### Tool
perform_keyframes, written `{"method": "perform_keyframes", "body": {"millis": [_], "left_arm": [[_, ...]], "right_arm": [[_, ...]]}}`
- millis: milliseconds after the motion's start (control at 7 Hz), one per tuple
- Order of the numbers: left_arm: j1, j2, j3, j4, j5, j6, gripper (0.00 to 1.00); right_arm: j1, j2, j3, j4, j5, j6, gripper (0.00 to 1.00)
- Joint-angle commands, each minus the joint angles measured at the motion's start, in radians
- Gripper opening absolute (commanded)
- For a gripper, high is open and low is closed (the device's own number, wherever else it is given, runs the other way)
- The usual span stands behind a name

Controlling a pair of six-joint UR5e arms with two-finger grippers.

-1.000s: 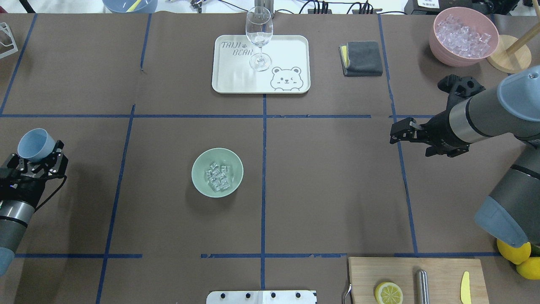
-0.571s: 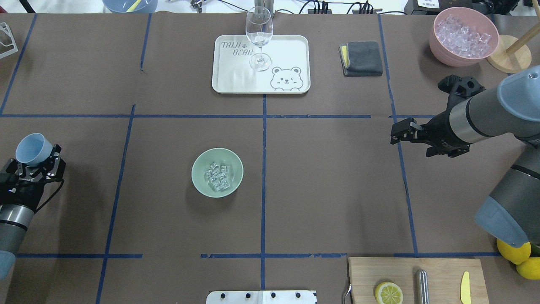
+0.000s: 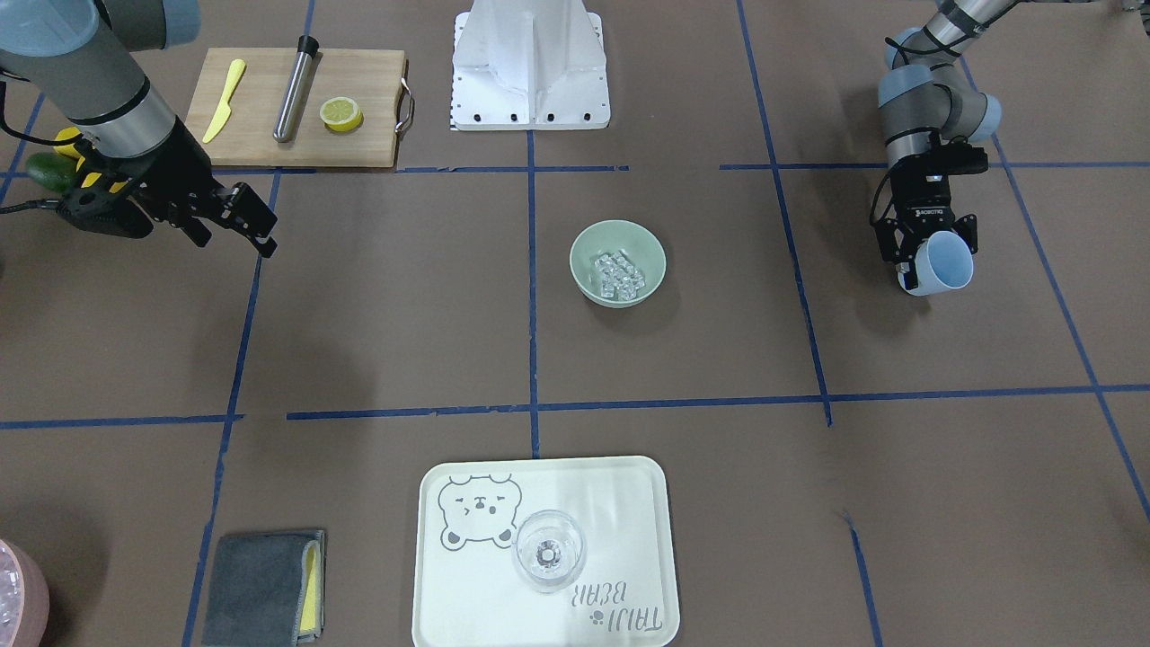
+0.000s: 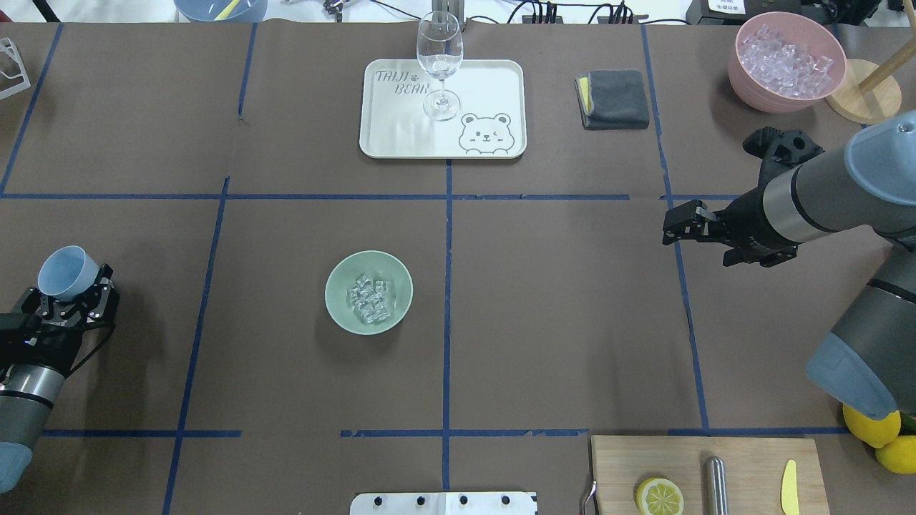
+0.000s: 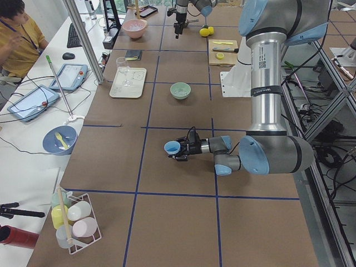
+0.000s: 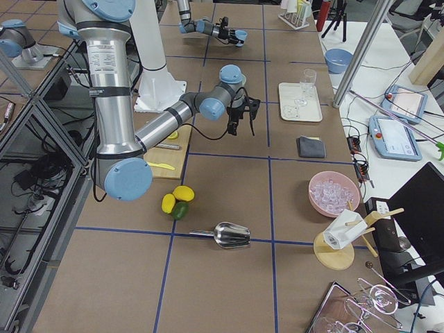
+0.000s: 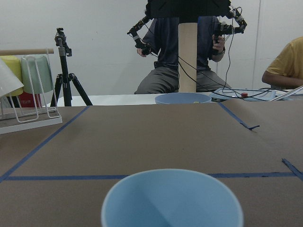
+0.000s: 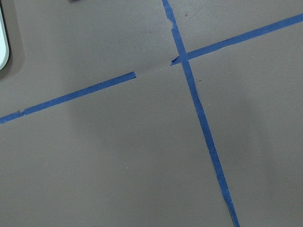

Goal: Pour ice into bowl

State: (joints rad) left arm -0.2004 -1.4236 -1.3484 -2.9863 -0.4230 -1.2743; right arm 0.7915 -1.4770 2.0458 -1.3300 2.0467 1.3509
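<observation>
The tabletop [image 4: 558, 322] is covered with brown paper and divided into rectangles by blue tape lines [image 4: 448, 214], a white side desk [image 5: 33, 167] is set along its far edge beside slanted aluminium posts [image 5: 84, 40], and a plain white wall [image 7: 104, 47] is seen behind it under even indoor light.

Matt plastic bowl [image 4: 339, 285], glossy clear ice [image 4: 369, 300]
</observation>
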Motion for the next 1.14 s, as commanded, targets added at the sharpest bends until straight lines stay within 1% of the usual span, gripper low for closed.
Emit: {"method": "perform_keyframes", "body": {"millis": [0, 143, 286, 429, 571, 714, 857, 1000], "left_arm": [[0.003, 0.002, -0.004, -0.013, -0.011, 0.01, 1.0], [0.001, 0.018, -0.027, -0.016, -0.035, 0.059, 1.0], [0.001, 0.059, -0.09, -0.017, -0.104, 0.119, 1.0], [0.001, 0.137, -0.138, -0.022, -0.214, 0.142, 1.0], [0.001, 0.202, -0.241, -0.022, -0.294, 0.207, 1.0], [0.001, 0.218, -0.244, -0.019, -0.384, 0.232, 1.0], [0.002, 0.262, -0.253, -0.02, -0.496, 0.298, 1.0], [-0.005, 0.282, -0.274, -0.02, -0.588, 0.428, 1.0]], "right_arm": [[0.0, 0.007, 0.002, 0.0, 0.0, 0.001, 1.0], [0.0, 0.009, 0.004, 0.0, 0.0, 0.007, 1.0], [-0.002, 0.009, 0.005, 0.0, 0.0, 0.007, 1.0], [-0.002, 0.015, 0.007, 0.0, 0.001, 0.008, 1.0], [-0.002, 0.036, 0.007, -0.003, 0.003, 0.008, 1.0], [-0.002, 0.044, 0.01, -0.003, 0.006, 0.01, 1.0], [-0.005, 0.056, 0.017, -0.003, 0.009, 0.028, 1.0], [-0.03, 0.098, 0.011, -0.005, 0.001, 0.081, 1.0]]}}
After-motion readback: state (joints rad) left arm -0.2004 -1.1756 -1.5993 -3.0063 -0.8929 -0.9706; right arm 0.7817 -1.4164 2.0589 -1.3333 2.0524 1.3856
